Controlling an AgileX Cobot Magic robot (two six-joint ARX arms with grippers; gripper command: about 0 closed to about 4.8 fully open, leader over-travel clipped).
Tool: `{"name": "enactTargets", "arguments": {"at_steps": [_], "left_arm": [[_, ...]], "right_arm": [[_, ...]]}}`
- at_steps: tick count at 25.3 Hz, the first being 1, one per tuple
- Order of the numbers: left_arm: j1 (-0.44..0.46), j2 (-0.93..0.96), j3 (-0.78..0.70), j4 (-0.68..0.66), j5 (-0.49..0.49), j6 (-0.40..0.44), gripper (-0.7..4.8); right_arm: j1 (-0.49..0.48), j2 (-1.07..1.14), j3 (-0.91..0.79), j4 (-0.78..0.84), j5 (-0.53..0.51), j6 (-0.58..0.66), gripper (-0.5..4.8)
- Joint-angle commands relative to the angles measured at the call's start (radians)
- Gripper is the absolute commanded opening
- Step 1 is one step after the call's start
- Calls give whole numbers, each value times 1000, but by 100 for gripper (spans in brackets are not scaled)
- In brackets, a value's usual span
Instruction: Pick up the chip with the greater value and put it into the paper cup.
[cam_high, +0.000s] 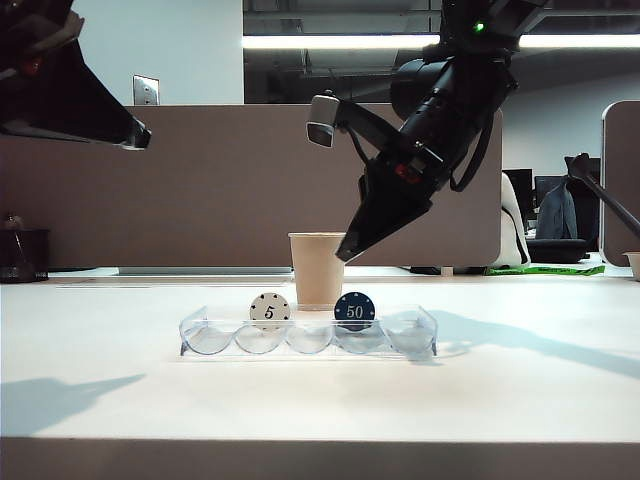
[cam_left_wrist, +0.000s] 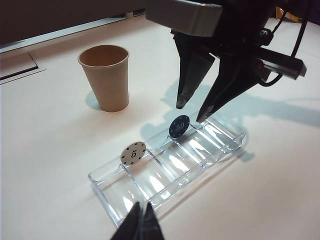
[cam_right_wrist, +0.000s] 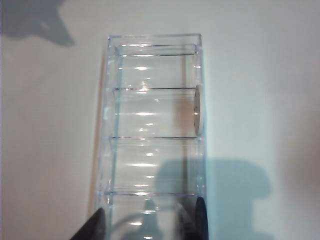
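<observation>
Right gripper (cam_left_wrist: 191, 114): fingers apart, poised just above the blue 50 chip (cam_left_wrist: 178, 126) | left gripper (cam_left_wrist: 141, 226): fingers together, raised away from clear chip tray (cam_left_wrist: 220, 150) | paper cup (cam_left_wrist: 107, 76) behind tray.

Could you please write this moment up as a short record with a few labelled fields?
Tray: clear plastic chip tray on the white table
Chips: blue 50 chip and white 5 chip upright in separate slots
Cup: paper cup upright behind the tray
Right gripper: open, poised above the blue 50 chip, not touching
Left gripper: shut, raised away from the tray
</observation>
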Motion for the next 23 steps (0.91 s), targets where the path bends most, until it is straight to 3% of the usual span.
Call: {"name": "enactTargets", "arguments": {"at_steps": [1,7,15,23], "left_arm": [[-1,-1,4,5,5,-3,-5],[-1,-1,4,5,5,-3,-5],[-1,-1,4,5,5,-3,-5],[-1,-1,4,5,5,-3,-5]], "right_arm": [[1,8,0,9,28,-2,185],[1,23,0,10,39,1,184],[1,25,0,24,39,3,144],[0,25,0,40,40,2,146]]}}
